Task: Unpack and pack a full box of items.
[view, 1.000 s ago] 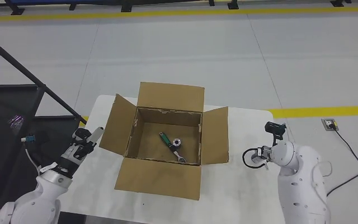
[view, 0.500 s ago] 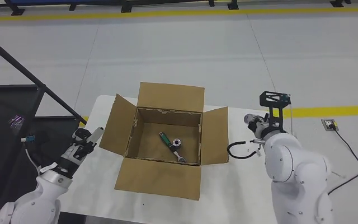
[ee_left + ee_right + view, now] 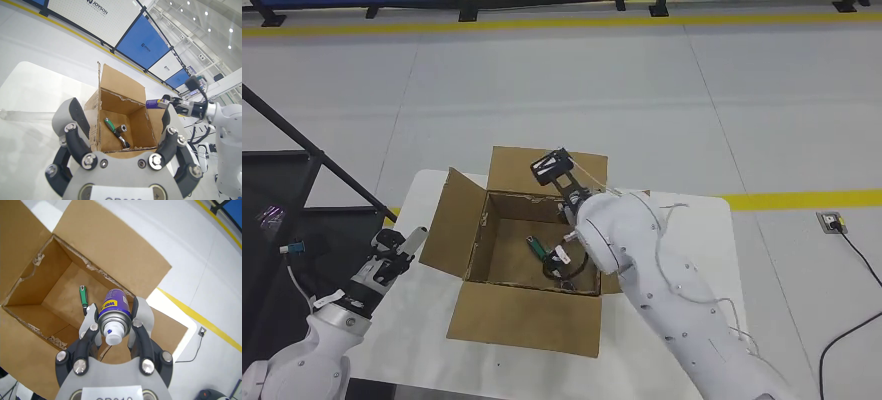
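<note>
An open cardboard box stands mid-table. On its floor lie a green-handled ratchet and a small metal socket. My right gripper is shut on a blue spray can. It holds the can above the box's opening, near the right-hand wall. My left gripper stands open with nothing in it over the table's left edge, facing the box.
The white table has bare room to the right of the box and in front of it. All four box flaps are folded outward. A black frame stands left of the table.
My right arm has swung from the table's right side across to above the box. The left arm, the box and the ratchet have stayed put.
</note>
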`<control>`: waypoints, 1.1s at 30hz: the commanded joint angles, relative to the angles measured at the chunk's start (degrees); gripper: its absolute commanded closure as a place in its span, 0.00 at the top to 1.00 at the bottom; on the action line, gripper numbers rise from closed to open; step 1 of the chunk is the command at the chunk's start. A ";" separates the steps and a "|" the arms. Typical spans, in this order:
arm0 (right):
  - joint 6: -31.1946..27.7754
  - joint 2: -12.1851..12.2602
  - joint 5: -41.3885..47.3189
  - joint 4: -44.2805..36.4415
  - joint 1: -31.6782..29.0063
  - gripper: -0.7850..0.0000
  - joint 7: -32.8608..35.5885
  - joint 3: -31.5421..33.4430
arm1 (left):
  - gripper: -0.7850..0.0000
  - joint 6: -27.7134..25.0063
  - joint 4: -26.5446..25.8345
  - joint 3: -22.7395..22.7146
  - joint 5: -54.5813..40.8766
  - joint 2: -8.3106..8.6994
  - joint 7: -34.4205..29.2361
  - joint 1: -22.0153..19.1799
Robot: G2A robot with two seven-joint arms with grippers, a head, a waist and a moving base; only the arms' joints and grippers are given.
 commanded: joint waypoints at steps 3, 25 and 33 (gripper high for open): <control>-2.60 -2.06 4.40 11.84 4.77 0.00 -0.42 -4.37 | 1.00 0.00 0.00 0.00 0.00 0.00 0.00 0.00; 0.21 -13.06 13.37 48.02 15.46 0.00 -14.30 -15.08 | 1.00 0.00 0.00 0.00 0.00 0.00 0.00 0.00; -0.50 -15.66 15.41 56.18 17.29 0.00 -18.48 -15.23 | 1.00 0.00 0.00 0.00 0.00 0.00 0.00 0.00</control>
